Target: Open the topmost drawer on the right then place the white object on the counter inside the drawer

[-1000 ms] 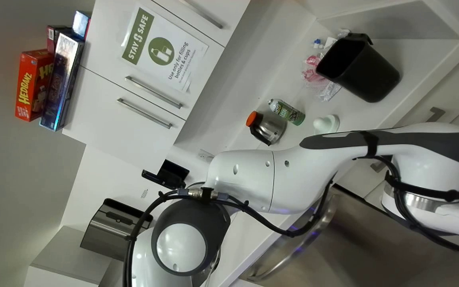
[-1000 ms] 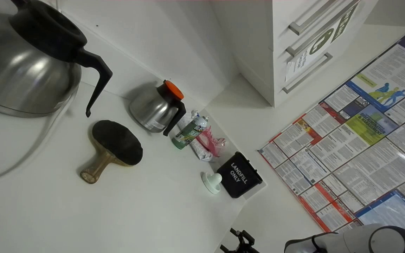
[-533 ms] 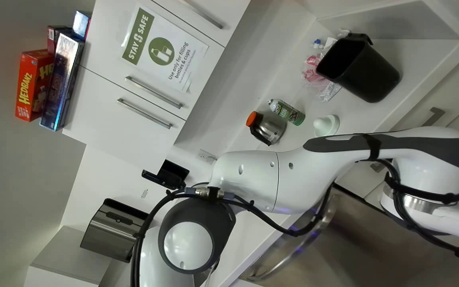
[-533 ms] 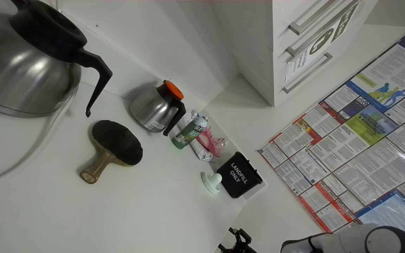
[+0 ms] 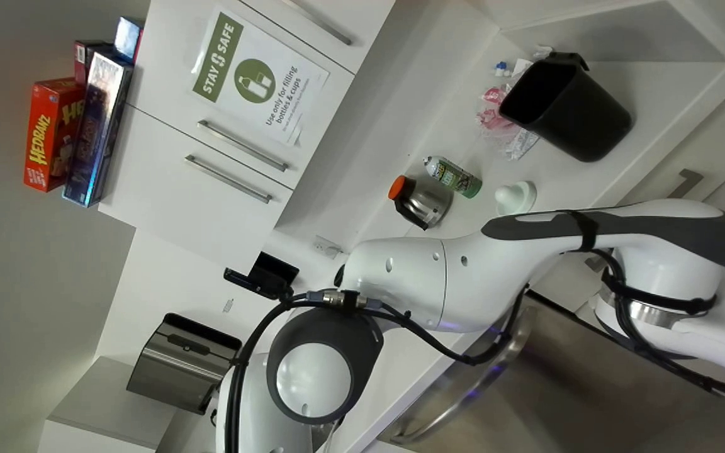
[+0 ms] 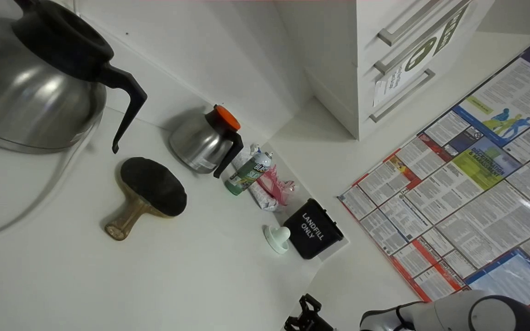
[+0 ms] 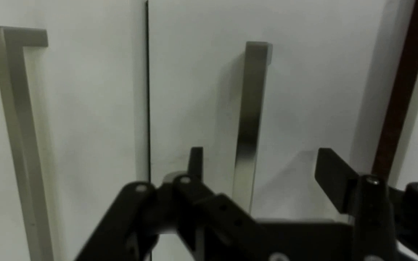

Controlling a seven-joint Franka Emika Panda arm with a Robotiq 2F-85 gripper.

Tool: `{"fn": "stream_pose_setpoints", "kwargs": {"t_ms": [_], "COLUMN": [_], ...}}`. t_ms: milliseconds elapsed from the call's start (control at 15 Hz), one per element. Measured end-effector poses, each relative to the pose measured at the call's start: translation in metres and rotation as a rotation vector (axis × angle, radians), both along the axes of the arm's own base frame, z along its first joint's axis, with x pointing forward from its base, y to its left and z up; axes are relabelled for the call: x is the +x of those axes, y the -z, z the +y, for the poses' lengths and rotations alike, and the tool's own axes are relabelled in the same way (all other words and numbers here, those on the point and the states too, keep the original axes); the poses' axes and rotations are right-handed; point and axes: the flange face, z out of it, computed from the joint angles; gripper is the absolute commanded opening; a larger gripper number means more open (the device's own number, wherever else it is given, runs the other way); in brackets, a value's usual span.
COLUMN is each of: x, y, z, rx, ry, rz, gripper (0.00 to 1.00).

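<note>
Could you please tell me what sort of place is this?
Probably a shared workplace kitchen: a sign about filling bottles and cups, an orange-topped carafe on the counter, and a bin reading LANDFILL ONLY.

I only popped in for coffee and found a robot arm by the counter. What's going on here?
The robot arm has its claw open in front of a white drawer. In the wrist view, the bar handle shows between the two fingers with a gap on either side, so nothing is gripped. The drawer looks shut; pulling it open is probably next. The small white object sits on the counter, not yet picked up.
</note>
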Motion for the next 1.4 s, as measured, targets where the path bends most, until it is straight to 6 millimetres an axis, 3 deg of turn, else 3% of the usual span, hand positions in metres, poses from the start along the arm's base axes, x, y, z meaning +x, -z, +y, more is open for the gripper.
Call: {"fn": "stream_pose_setpoints", "kwargs": {"t_ms": [400, 467, 1133, 1400], "x": [0.001, 0.000, -0.004, -0.034], "y": [0.004, 0.006, 0.011, 0.015], "z": [0.001, 0.001, -0.001, -0.016], "rx": [0.006, 0.006, 0.034, 0.064], "ry": [0.015, 0.017, 0.027, 0.039], "rz": [-0.004, 0.000, 0.005, -0.006], "gripper": [0.04, 0.01, 0.04, 0.04]}}
